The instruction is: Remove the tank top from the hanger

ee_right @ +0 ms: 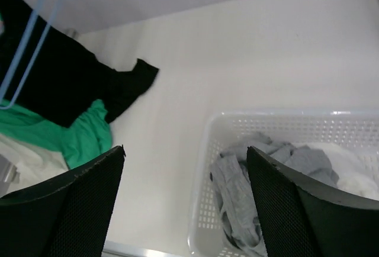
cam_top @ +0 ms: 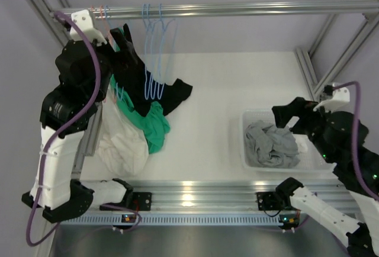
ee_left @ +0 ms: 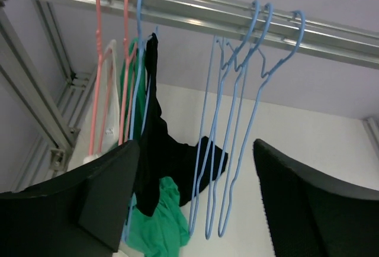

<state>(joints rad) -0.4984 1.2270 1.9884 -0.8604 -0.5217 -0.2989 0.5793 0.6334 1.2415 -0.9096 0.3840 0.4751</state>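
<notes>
A black tank top (ee_left: 155, 144) hangs by its strap from a blue hanger (ee_left: 139, 61) on the metal rail, and its lower part drapes onto the table (cam_top: 172, 94). My left gripper (ee_left: 195, 198) is open and empty, raised just below the rail, with the tank top beside its left finger (ee_left: 89, 204). From above, the left gripper (cam_top: 121, 39) is close against the top's upper part. My right gripper (ee_right: 185, 198) is open and empty, hovering over the left edge of a white basket (ee_right: 207, 168). The tank top also shows at the upper left of the right wrist view (ee_right: 71, 85).
Three empty blue hangers (ee_left: 237, 121) hang to the right of the tank top, and pink hangers (ee_left: 98, 61) to its left. A green garment (cam_top: 151, 124) and a white garment (cam_top: 121, 141) hang beside it. The basket (cam_top: 246, 150) holds grey clothing (cam_top: 269, 141).
</notes>
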